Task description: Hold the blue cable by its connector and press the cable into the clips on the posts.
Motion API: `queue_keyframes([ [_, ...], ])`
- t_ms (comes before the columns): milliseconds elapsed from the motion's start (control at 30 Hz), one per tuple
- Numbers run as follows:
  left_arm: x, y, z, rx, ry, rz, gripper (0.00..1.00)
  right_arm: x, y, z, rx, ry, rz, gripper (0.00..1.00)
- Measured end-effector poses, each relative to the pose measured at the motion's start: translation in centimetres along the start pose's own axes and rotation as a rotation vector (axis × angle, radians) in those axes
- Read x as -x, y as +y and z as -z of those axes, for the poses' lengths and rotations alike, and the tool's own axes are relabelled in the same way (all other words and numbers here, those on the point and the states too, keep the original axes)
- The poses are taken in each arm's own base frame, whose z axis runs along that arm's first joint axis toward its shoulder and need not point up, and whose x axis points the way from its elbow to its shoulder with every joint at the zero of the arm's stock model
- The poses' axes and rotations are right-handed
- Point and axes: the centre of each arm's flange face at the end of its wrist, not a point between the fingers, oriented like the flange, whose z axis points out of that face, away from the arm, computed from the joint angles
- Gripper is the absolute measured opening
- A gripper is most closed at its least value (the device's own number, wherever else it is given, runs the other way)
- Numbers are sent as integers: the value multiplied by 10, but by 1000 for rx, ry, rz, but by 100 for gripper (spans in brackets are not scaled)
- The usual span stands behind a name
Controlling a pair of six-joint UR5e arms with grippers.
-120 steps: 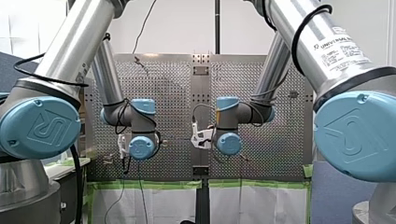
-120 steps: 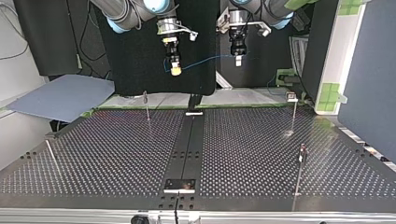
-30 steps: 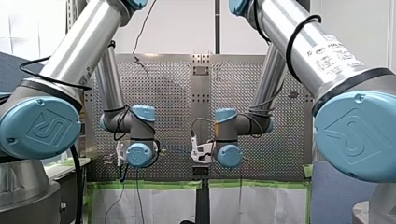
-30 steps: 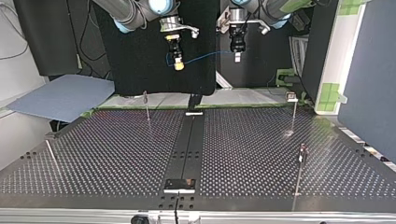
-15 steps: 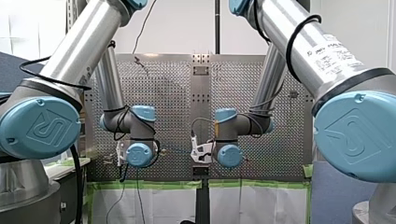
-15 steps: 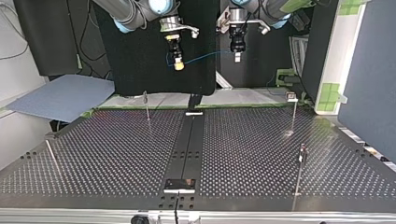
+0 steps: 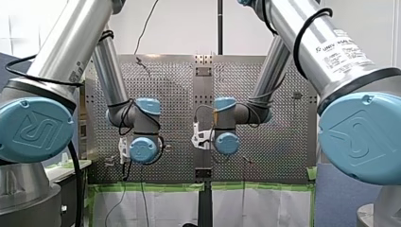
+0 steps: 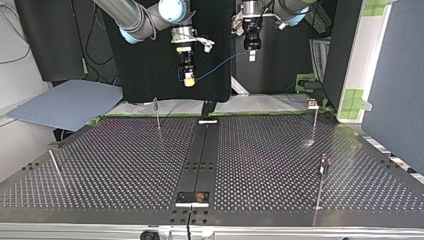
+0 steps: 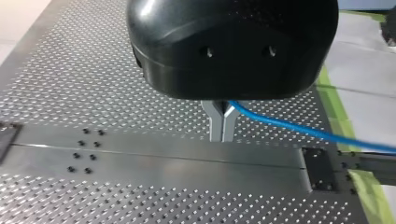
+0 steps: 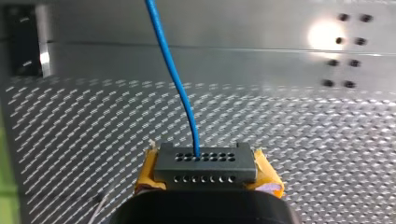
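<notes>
Here, two robot arms are holding a thin blue cable (image 8: 220,63) stretched between them in the air, well above the perforated tabletop (image 8: 125,165). In the top view my right claw (image 8: 188,79) is hanging just left of the view's centre; my left claw (image 8: 251,55) is hanging higher, to the right of centre; the blue cable is running between the two, sloping upward from my right claw towards my left claw with a slight sag.

In the right wrist view my right claw is gripping the connector (image 10: 205,163), a small dark grey block with two rows of holes. The connector is sitting squarely between the yellow pads (image 10: 147,173), one pad touching each end. The blue cable is leaving a hole in the row farther from the claw and is running ahead, away from the claw, over the tabletop.

In the left wrist view my left claw is pinching the blue cable, its two metal fingers (image 9: 215,122) pressed together. The blue cable is coming out high up between the fingers, just under the claw's black body and not at the tips; it is trailing off to one side above the tabletop.

Thin posts (image 8: 157,114) are standing upright on the tabletop; the blue cable is hanging well apart from them. In the front view the blue wrist joints are hiding both claws.
</notes>
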Motion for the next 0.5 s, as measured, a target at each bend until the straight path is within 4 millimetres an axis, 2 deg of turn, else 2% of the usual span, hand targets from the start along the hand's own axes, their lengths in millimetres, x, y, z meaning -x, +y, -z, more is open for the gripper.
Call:
queue_keyframes([
  [133, 14, 0, -1, 35, -11, 21, 0, -24, 0, -8, -25, 17, -39, 0],
  [500, 68, -13, -25, 103, -81, 82, 0, -84, 3, -19, -97, 96, -74, 0],
])
